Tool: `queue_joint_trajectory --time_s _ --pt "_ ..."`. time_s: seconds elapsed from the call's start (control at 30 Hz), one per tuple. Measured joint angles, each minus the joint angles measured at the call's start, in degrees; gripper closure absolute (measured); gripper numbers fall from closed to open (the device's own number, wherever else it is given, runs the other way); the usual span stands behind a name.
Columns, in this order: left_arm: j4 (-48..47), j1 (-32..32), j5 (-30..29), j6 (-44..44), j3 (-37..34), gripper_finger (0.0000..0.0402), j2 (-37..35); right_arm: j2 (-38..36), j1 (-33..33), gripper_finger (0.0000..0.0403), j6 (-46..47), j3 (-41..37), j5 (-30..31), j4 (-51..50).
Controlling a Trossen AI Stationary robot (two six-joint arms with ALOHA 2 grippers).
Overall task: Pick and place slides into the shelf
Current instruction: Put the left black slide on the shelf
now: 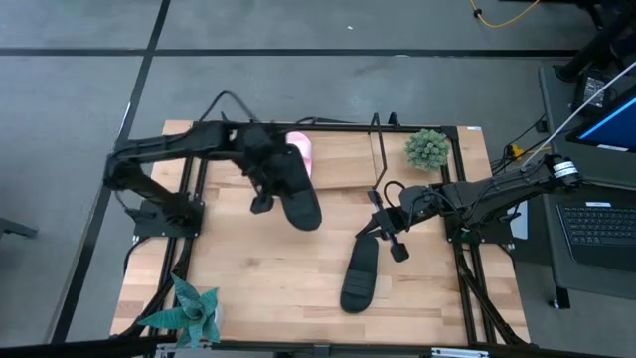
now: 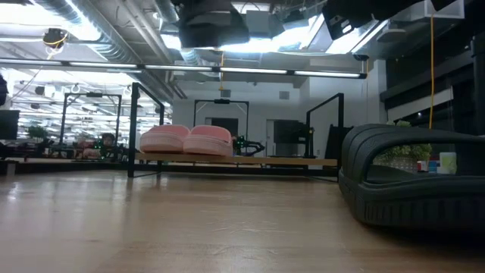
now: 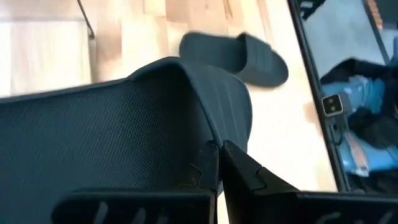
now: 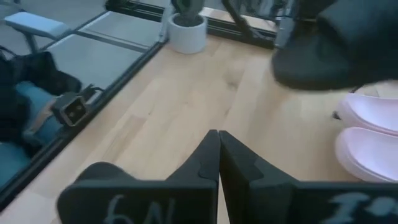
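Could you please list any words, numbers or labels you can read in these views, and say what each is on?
"6N": white handwriting on the base of the dark right claw, only roughly legible.
White mark beside it: cut off, unreadable.
Faint marks on the base of the left claw, behind the black rubber slide sandal it grips: unreadable.
Small square tag beyond the table edge: pattern, no words.
Open grey laptop screen: too small.

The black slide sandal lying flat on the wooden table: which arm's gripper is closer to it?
The right. The right gripper hovers just beside the black slide sandal on the tabletop, jaws shut and empty. The left gripper is farther off, holding the other black sandal.
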Motion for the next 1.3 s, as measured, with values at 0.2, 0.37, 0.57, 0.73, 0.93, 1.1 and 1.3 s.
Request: queue_joint_trajectory --time_s 0.2,0.37,0.57,0.73,0.93,1.1,1.3 --pt "-7.19 3.93 1.94 4.84 8.34 0.0401 7.87 0.0 0.0 0.0395 -0.02 0.0 4.94 -0.28" --pt "-8.29 6.84 4.36 9.39 12.47 0.0401 10.94 0.0 0.02 0.0395 -2.24 0.0 8.88 -0.3" --pt "-8.17 10.34 7.74 13.96 14.1 0.0401 12.56 0.0 0.0 0.0395 -4.79 0.0 14.0 -0.25" --pt "-7.95 12.79 8.83 18.32 14.18 0.0401 13.92 0.0 0.0 0.0395 -6.14 0.0 17.06 0.55" --pt "-7.87 15.91 12.83 21.23 14.21 0.0401 17.07 0.0 -0.04 0.0395 -7.32 0.0 18.39 0.74" --pt "-7.77 18.73 13.72 23.32 14.21 0.0401 20.33 0.0 -0.11 0.0395 -7.66 0.0 18.37 1.33" --pt "-5.98 20.4 14.14 29.98 14.21 0.0401 22.58 0.0 -0.11 0.0395 -7.68 0.0 18.37 1.44"
